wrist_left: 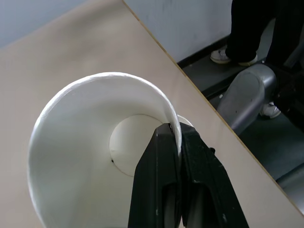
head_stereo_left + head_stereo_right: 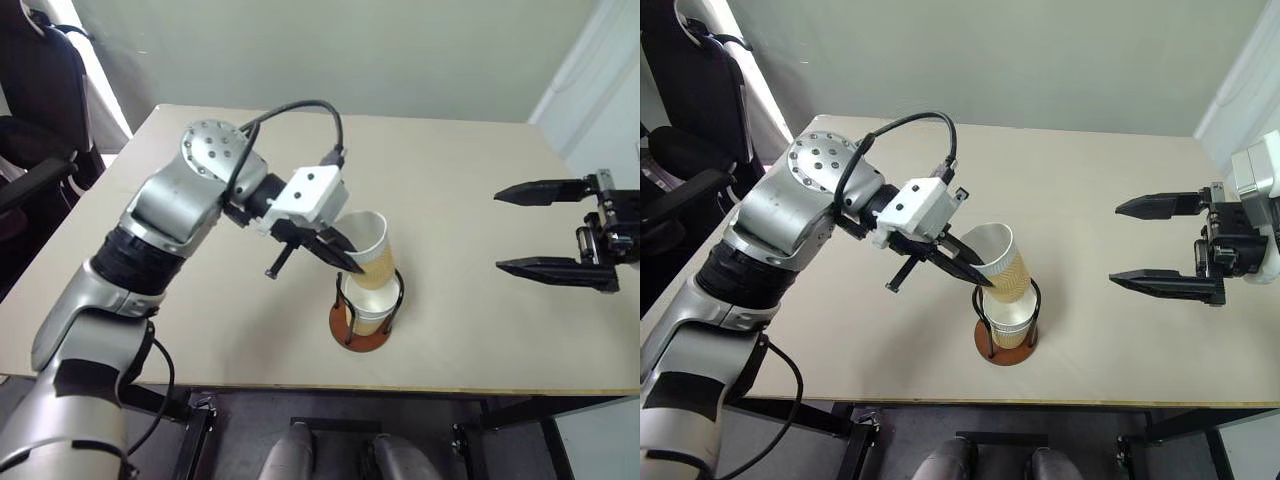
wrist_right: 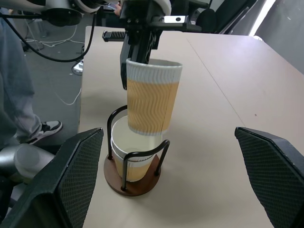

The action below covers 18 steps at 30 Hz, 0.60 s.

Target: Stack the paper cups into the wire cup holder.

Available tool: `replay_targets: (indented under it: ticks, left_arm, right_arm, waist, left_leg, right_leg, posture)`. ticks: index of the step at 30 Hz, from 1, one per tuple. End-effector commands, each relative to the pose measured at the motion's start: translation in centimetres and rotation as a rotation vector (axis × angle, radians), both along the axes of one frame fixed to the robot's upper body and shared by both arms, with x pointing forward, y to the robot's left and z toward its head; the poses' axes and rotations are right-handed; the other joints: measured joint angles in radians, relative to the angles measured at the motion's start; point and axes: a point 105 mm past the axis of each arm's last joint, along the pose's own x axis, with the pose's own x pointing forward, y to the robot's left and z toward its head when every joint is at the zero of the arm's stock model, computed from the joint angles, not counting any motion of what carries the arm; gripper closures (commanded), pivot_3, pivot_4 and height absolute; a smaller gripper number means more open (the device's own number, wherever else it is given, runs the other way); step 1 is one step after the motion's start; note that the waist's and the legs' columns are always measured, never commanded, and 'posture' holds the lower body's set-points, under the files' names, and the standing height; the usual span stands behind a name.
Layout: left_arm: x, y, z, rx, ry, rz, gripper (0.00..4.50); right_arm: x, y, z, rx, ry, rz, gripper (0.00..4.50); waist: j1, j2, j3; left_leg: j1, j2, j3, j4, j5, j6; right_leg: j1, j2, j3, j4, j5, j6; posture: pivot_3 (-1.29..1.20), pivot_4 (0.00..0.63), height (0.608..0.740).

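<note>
A: Held cup (image 3: 153,102) is showing rippled, corrugated tan paper outside with a matt white band at the rim; its inside (image 1: 85,142) is looking smooth, white, faintly sheened.

B: Holder (image 3: 135,183): base is reading as matt reddish-brown wood, loops as thin black wire.

A: Counter (image 2: 460,190) is appearing as smooth, matt beige board.

B: Left fingers (image 1: 190,190) are looking like semi-gloss black plastic; right finger pads (image 3: 280,180) are showing a fine mesh-textured surface.

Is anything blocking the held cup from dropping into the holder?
Nothing visible does. The left gripper pinches the held cup by its rim, its bottom just entering the open cup already seated in the wire cup holder. The wire loops stand outside its path.
</note>
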Motion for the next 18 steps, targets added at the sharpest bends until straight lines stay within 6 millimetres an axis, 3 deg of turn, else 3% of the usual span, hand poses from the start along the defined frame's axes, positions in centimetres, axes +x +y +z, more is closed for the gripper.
replay_targets:
  ticks: [1,5,8,18]
  left_arm:
    - [-0.3,0.1,-0.1,0.027,-0.015,-0.034,4.46]
    - [-0.7,0.1,-0.4,0.038,0.013,-0.042,4.46]
    - [-0.5,-0.1,-0.5,0.041,0.015,-0.034,3.92]
    - [0.3,-0.6,-0.1,-0.001,-0.023,-0.001,0.32]
  right_arm:
    - [-0.5,0.1,1.0,-0.006,-0.050,0.001,0.00]
    - [-0.5,0.1,0.9,-0.007,-0.050,-0.001,0.00]
    - [-0.4,0.0,0.9,-0.009,-0.049,-0.002,0.00]
    - [-0.4,0.1,0.6,-0.005,-0.045,0.000,0.00]
  waist:
    - [0.000,0.000,0.000]
    - [0.000,0.000,0.000]
    - [0.000,0.000,0.000]
    - [0.001,0.000,0.000]
  left_leg:
    - [0.000,0.000,0.000,0.000,0.000,0.000]
    - [-0.001,0.000,0.000,0.002,-0.001,0.001]
    - [-0.001,0.000,0.000,0.002,-0.001,0.002]
    - [-0.002,0.000,0.000,0.006,-0.002,0.004]
  right_leg:
    - [0.000,0.000,0.000,0.000,0.000,0.000]
    - [0.000,0.000,0.000,0.000,0.000,0.001]
    - [0.000,0.000,0.000,0.000,0.000,0.001]
    - [0.001,0.000,0.000,0.000,0.000,0.003]
  posture:
    - [0.00,0.150,0.740]
    - [0.00,0.150,0.740]
    - [0.00,0.150,0.740]
    - [0.00,0.150,0.740]
